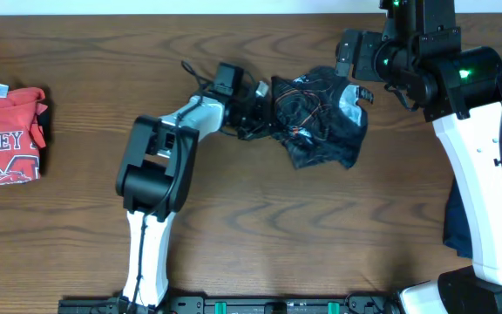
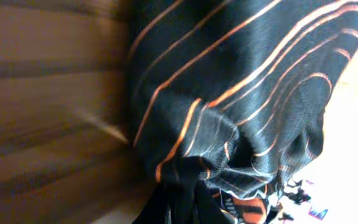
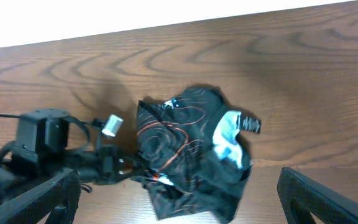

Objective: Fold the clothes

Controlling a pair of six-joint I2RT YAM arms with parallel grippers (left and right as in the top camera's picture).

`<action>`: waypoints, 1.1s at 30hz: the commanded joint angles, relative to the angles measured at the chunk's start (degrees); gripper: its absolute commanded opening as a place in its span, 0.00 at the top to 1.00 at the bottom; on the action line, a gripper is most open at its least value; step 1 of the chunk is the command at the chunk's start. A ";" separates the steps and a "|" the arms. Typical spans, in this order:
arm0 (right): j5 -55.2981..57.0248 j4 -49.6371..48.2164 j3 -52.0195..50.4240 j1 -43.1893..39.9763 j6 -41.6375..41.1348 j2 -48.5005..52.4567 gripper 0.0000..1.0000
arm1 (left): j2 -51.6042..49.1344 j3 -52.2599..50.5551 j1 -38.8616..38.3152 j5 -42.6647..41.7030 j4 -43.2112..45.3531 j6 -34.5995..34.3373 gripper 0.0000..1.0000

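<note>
The black cycling jersey (image 1: 316, 122) lies crumpled at upper centre of the overhead frame. The left gripper (image 1: 261, 112) is pinched tight on its bunched left edge. The right gripper (image 3: 178, 186) hangs at upper right, fingers spread wide and holding nothing.

Likely risk: the pinch takes in several layers, so a pull may drag the whole wad instead of spreading it, or the slick cloth may slip free.

Count: one jersey, one folded red T-shirt (image 1: 5, 135) at far left, two arms.

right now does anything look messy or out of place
The black jersey is bunched in a crumpled heap mid-table, pale inside showing, pinched at one edge by the left gripper. The red shirt lies folded.
</note>
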State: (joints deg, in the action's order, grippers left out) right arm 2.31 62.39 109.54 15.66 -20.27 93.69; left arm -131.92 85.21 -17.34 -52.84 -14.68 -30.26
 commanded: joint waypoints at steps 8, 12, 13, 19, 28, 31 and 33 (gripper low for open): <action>-0.42 0.15 0.26 0.11 1.07 0.11 0.01 | -1.70 -0.66 11.69 5.92 -3.34 -0.74 0.94; -1.09 -0.46 0.26 0.11 1.05 0.96 0.01 | -1.70 -0.66 14.93 5.95 -5.40 -0.63 0.94; -1.22 -0.81 0.26 0.11 1.03 1.38 0.01 | -1.70 -0.66 15.67 5.92 -6.14 -0.46 0.94; -3.74 -2.93 0.26 0.09 1.07 4.87 0.01 | -1.70 -0.66 16.76 5.92 -12.57 0.13 0.94; -7.98 -4.48 0.26 0.11 1.09 13.09 0.01 | -1.49 -0.66 17.05 15.08 -25.05 4.96 0.94; -8.04 -4.61 0.26 0.17 1.29 13.94 0.01 | -1.16 -0.66 17.94 18.69 -26.60 4.90 0.94; -8.17 -4.85 0.26 0.15 1.31 13.97 0.01 | -0.92 -0.66 18.95 18.82 -26.73 4.72 0.94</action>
State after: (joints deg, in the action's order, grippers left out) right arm -4.64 57.93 109.54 15.66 -20.10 107.81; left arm -129.78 86.63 -0.36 -49.54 -40.32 -26.57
